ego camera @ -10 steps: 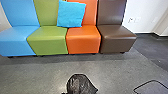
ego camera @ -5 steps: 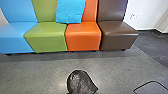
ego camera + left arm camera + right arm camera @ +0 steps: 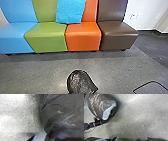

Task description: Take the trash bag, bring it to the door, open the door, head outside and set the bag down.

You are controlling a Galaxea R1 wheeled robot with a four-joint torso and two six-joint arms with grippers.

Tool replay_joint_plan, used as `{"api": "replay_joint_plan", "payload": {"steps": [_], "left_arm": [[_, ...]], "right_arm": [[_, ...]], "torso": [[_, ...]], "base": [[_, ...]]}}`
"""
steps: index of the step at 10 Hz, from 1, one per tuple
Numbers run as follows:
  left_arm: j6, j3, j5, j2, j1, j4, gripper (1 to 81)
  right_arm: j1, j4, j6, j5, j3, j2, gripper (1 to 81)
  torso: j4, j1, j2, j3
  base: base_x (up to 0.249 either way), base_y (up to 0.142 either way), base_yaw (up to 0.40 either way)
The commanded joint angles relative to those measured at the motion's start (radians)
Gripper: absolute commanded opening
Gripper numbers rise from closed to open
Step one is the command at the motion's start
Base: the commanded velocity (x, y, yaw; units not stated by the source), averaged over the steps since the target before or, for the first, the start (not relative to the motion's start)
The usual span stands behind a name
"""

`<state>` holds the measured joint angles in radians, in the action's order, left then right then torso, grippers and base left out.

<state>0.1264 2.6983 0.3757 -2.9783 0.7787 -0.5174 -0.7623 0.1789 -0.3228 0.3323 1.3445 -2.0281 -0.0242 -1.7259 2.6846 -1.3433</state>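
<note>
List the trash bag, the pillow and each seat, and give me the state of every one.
Trash bag: bulging, creased; whether held is unclear
Pillow: leaning across the green and orange backs
Blue seat: upright, beside the green one
Green seat: upright, partly covered
Orange seat: upright, partly covered
Brown seat: upright, at the row's end

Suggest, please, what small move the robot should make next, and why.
I'd try a slight, slow lift with the left hand, to test its hold on the black trash bag. In the right wrist view that hand is at the bag's edge, near a whitish patch, and the left wrist view shows the bag very close, but whether it is gripped I can't tell.
</note>
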Motion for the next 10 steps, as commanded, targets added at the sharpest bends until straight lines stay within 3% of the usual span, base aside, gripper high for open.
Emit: {"api": "replay_joint_plan", "payload": {"steps": [1,6,7,10], "left_arm": [[0.004,-0.002,0.069,0.005,-0.095,-0.012,1.0],[0.005,-0.002,0.066,0.013,-0.071,-0.009,1.0],[0.006,-0.002,0.068,0.014,-0.069,-0.010,1.0],[0.010,-0.008,0.071,0.014,-0.069,-0.009,1.0]], "right_arm": [[0.073,0.014,-0.001,0.051,-0.019,0.049,81.1],[0.067,0.010,0.001,0.051,-0.016,0.046,81.1],[0.065,0.010,0.001,0.051,-0.016,0.046,81.1],[0.054,0.008,0.001,0.051,-0.015,0.043,81.1]], "torso": [[0.000,0.000,0.000,0.000],[0.000,0.000,0.000,0.000],[0.000,0.064,-0.100,0.000],[0.000,0.084,-0.132,0.000]], "base": [[0.000,0.000,0.000],[0.000,0.000,0.000],[0.000,0.000,0.000],[0.000,0.000,0.000]]}}
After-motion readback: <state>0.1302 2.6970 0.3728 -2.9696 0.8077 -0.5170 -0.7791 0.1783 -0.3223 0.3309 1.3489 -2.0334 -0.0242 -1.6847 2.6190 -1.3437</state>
